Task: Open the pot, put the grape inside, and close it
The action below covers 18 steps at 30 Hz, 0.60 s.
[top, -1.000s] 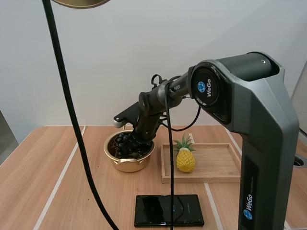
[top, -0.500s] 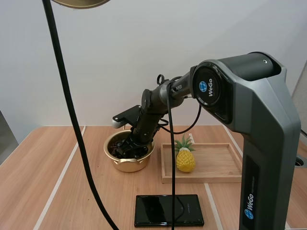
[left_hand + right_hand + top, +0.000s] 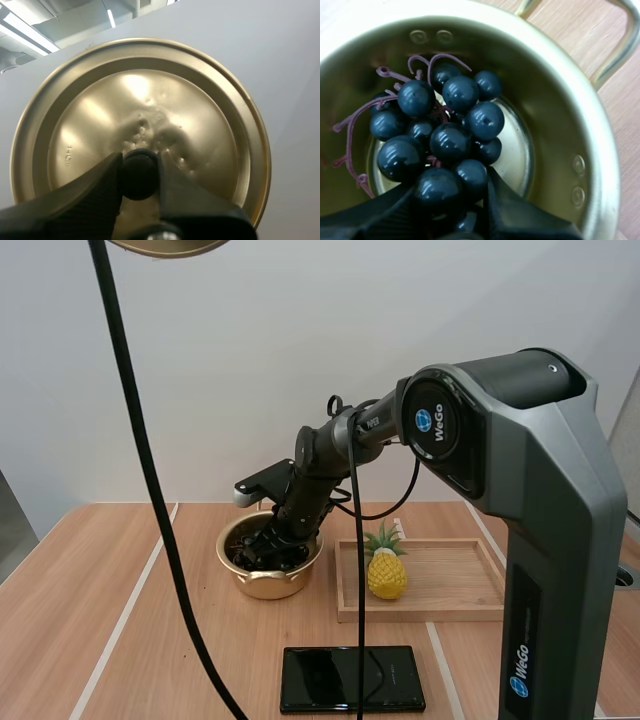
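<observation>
Pot (image 3: 268,582) upright, right jaws pinching grapes (image 3: 451,141), left jaws gripping lid (image 3: 200,100)

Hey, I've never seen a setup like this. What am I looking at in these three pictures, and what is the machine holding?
This is a robot with two arms, each ending in a two-fingered gripper. The high view looks down over a wooden table from behind the arms; the other two come from cameras on the wrists. On the table stand a golden pot, a wooden tray holding a toy pineapple, and a flat black slab, perhaps a phone. The left gripper pinches the knob of the pot's lid, held aloft. The right gripper reaches into the pot, closed on a bunch of grapes.
</observation>
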Each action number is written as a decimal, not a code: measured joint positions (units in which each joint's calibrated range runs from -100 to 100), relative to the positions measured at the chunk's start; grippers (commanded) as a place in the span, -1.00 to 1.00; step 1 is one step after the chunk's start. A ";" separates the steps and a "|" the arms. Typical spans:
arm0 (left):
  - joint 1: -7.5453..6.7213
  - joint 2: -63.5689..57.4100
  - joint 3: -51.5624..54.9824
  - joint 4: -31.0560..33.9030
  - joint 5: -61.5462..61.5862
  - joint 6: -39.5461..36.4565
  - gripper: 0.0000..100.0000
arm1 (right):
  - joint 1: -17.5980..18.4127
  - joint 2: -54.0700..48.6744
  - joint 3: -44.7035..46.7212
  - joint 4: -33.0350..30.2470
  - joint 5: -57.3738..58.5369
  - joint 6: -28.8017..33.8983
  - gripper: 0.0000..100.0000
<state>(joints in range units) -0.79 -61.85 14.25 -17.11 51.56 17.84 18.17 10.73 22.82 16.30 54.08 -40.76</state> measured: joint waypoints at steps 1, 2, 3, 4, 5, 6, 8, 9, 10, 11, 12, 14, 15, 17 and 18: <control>0.00 0.00 0.00 0.00 0.00 0.00 -1.00 | 0.00 0.00 0.00 0.00 0.00 0.00 -0.30; 0.00 0.00 0.00 0.00 0.00 0.00 -1.00 | 0.00 0.00 0.00 0.00 0.00 0.00 0.16; 0.00 0.00 0.00 0.00 0.00 0.00 -1.00 | 0.00 0.00 0.00 0.00 -0.03 0.00 0.66; 0.00 0.00 0.00 0.00 0.00 0.00 -1.00 | 0.00 0.00 0.00 0.05 -0.03 0.00 1.00; 0.00 0.00 0.00 0.00 0.00 0.00 -1.00 | 0.00 0.00 0.00 0.05 0.20 0.00 1.00; 0.00 0.00 0.00 0.00 0.00 0.00 -1.00 | 0.00 0.00 0.00 0.05 0.69 -0.45 1.00; 0.00 0.00 0.00 0.00 0.00 0.00 -1.00 | 0.08 0.00 0.00 0.14 2.18 -1.63 1.00; 0.00 0.00 0.00 0.00 0.00 0.00 -1.00 | 0.22 0.00 0.00 0.14 2.59 -1.94 1.00; 0.00 0.00 0.00 0.00 0.00 0.00 -1.00 | 0.41 0.00 0.00 0.14 3.22 -2.17 1.00; 0.00 0.00 0.00 0.00 0.00 0.00 -1.00 | 0.53 0.00 0.00 0.14 3.61 -2.28 1.00; 0.00 0.00 0.00 0.00 0.00 0.00 -1.00 | 0.72 0.00 0.00 0.27 3.78 -2.39 1.00; 0.00 0.00 0.00 0.00 0.00 0.00 -1.00 | 0.91 0.00 -0.16 0.27 3.78 -2.47 1.00; 0.00 0.00 0.00 0.00 0.00 0.00 -1.00 | 0.94 0.00 -0.49 0.27 4.18 -2.47 1.00; 0.00 0.00 0.00 0.00 0.08 0.00 -1.00 | 0.94 0.00 -1.98 0.40 5.36 -1.95 1.00; 0.00 0.00 0.00 0.00 0.08 0.00 -1.00 | 1.00 -0.29 -2.97 0.40 5.80 -1.63 1.00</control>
<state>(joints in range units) -0.79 -61.85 14.25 -17.11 51.64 17.84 19.17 10.44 19.86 16.70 59.88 -42.39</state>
